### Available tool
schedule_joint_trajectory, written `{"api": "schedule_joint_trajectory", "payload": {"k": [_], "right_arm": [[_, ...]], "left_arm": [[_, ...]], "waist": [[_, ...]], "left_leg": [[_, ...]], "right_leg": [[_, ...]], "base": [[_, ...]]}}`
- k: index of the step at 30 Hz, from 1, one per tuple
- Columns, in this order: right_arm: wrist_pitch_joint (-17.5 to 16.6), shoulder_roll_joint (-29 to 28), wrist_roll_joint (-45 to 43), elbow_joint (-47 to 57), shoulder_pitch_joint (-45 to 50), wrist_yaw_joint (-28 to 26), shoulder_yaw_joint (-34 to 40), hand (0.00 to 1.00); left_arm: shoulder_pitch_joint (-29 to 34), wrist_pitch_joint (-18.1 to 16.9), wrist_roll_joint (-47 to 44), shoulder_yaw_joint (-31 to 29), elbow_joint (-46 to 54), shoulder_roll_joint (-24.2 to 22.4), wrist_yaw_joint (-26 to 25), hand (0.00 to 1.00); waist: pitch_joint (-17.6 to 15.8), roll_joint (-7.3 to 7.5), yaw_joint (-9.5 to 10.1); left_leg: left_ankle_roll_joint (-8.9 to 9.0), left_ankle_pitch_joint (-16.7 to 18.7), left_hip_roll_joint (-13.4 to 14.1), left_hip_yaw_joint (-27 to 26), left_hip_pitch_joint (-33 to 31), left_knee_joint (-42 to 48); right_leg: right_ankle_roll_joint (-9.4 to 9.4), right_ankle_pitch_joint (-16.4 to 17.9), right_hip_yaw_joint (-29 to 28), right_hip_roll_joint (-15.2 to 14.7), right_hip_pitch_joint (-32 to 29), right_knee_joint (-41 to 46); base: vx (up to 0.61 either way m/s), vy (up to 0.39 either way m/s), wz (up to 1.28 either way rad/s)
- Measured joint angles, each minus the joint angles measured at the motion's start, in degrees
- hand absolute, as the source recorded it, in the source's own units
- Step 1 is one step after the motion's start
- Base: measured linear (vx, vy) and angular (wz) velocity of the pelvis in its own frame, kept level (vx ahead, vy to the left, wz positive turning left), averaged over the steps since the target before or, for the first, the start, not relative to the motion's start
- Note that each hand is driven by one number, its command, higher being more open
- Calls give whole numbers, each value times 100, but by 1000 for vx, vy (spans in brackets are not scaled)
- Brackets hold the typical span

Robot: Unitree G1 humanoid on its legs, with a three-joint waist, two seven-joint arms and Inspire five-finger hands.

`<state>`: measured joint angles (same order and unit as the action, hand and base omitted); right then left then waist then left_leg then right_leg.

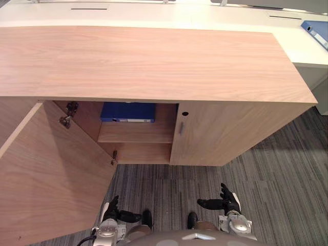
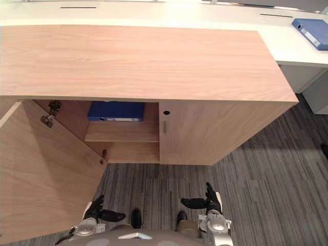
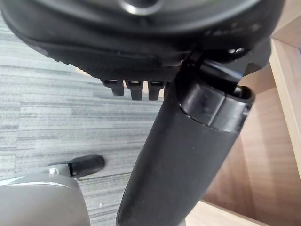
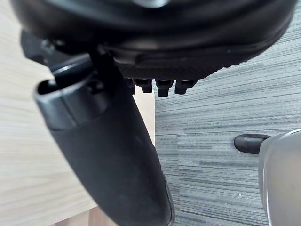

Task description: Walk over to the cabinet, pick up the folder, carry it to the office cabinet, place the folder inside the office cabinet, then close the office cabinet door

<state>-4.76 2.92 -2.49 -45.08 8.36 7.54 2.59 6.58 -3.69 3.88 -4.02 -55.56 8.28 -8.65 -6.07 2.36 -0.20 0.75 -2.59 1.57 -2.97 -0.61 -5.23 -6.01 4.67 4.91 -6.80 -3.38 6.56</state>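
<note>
Two hands, both empty. In the left eye view, the cabinet is a long wooden unit with its left door swung wide open and its right door shut. The blue folder lies flat on the upper shelf inside the cabinet, behind the open door's gap. Behind the cabinet runs a white desk, with a second blue binder on it toward the cabinet's right end. The left hand and right hand hang low over the grey carpet in front of the cabinet, well apart from it, with fingers relaxed and thumbs pointing toward each other.

The right eye view shows the same layout, with the folder on that upper shelf.

In the left wrist view, the fingers are loose and the thumb sticks out, gripping nothing, with cabinet wood beyond.

The right wrist view is similar: straight fingers and a free thumb, holding nothing, between cabinet wood and carpet.
</note>
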Motion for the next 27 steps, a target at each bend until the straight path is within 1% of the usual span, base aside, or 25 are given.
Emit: {"api": "schedule_joint_trajectory", "payload": {"k": [1,3,5,6,7,9,10,12,13,15,17,19,21,22,23,24,27], "right_arm": [[0,-39,3,-44,-20,3,77,100],[25,-61,12,-100,-35,17,99,100],[27,-62,13,-99,-64,19,93,100],[27,-60,16,-95,-98,22,93,100],[24,-60,17,-76,-117,25,93,100],[26,-62,18,-76,-106,29,93,100],[25,-74,21,-64,-83,31,88,100],[26,-94,21,-35,-69,35,83,100],[30,-102,22,87,-15,52,84,100],[32,-127,24,232,73,55,80,100],[37,-196,25,542,188,59,83,100],[39,-247,25,754,279,72,91,100],[48,-279,25,1010,421,84,91,100],[48,-277,25,1037,426,88,89,100],[48,-271,25,1089,414,95,89,100],[48,-254,25,1166,402,110,90,100],[47,-208,25,1276,378,141,101,100]], "left_arm": [[-1,0,-25,-50,22,-30,-7,100],[32,-6,-237,-366,154,-214,-89,100],[125,-12,-422,-485,236,-283,-129,100],[182,-13,-585,-612,279,-326,-152,100],[207,-11,-797,-786,316,-362,-203,100],[224,-10,-936,-907,402,-376,-251,100],[280,-13,-1160,-1083,601,-400,-280,100],[353,-51,-1341,-1267,864,-439,-346,100],[402,-73,-1510,-1376,1071,-484,-384,100],[458,-94,-1642,-1530,1277,-545,-405,100],[596,-135,-1922,-1845,1593,-642,-497,100],[652,-134,-2144,-2120,1748,-662,-562,100],[660,-134,-2388,-2486,2093,-664,-655,100],[671,-134,-2433,-2585,2213,-664,-675,100],[708,-139,-2488,-2738,2478,-660,-743,100],[735,-165,-2571,-2876,2726,-649,-787,100],[771,-251,-2595,-3055,3230,-603,-850,100]], "waist": [[0,-1,-1],[4,1,28],[6,3,35],[10,7,70],[11,9,103],[12,15,156],[21,29,187],[30,60,212],[13,21,294],[18,13,317],[17,13,439],[23,39,479],[29,106,485],[47,147,506],[50,160,584],[76,203,618],[72,193,615]], "left_leg": [[0,0,0,81,-4,5],[14,-11,10,362,9,16],[30,-22,11,526,13,16],[41,-35,10,611,-1,17],[52,-76,-4,806,-49,17],[65,-114,-22,966,-85,17],[83,-168,-62,1192,-131,17],[96,-248,-157,1475,-206,16],[104,-297,-180,1667,-219,11],[115,-314,-190,1777,-230,-12],[130,-300,-193,1810,-257,-12],[141,-272,-209,1795,-254,-10],[140,-272,-250,1708,-257,21],[120,-260,-278,1719,-258,35],[89,-235,-331,1728,-286,117],[76,-175,-386,1762,-329,233],[65,-135,-527,1788,-380,461]], "right_leg": [[13,14,13,3,40,-6],[55,40,18,20,175,-12],[92,61,105,21,257,-13],[115,75,190,19,291,-12],[151,97,364,9,343,-28],[186,123,506,-4,398,-29],[207,201,690,-33,470,-26],[124,367,911,-108,554,-14],[127,428,1104,-124,624,42],[119,482,1240,-132,667,80],[128,607,1392,-168,674,204],[101,684,1550,-240,743,266],[30,782,1837,-331,902,308],[26,802,1867,-335,916,332],[35,815,1876,-363,930,342],[36,814,1875,-394,963,342],[42,810,1860,-470,1055,369]], "base": [[89,-20,57],[67,-2,65],[37,-2,49],[4,-21,64],[-10,-26,63],[-26,-25,66],[-33,-31,83],[-40,-48,93],[-55,-65,76],[-47,-50,47],[-45,-45,35],[4,-29,44],[66,-28,63],[92,-30,36],[104,-9,17],[104,2,17],[105,32,35]]}}
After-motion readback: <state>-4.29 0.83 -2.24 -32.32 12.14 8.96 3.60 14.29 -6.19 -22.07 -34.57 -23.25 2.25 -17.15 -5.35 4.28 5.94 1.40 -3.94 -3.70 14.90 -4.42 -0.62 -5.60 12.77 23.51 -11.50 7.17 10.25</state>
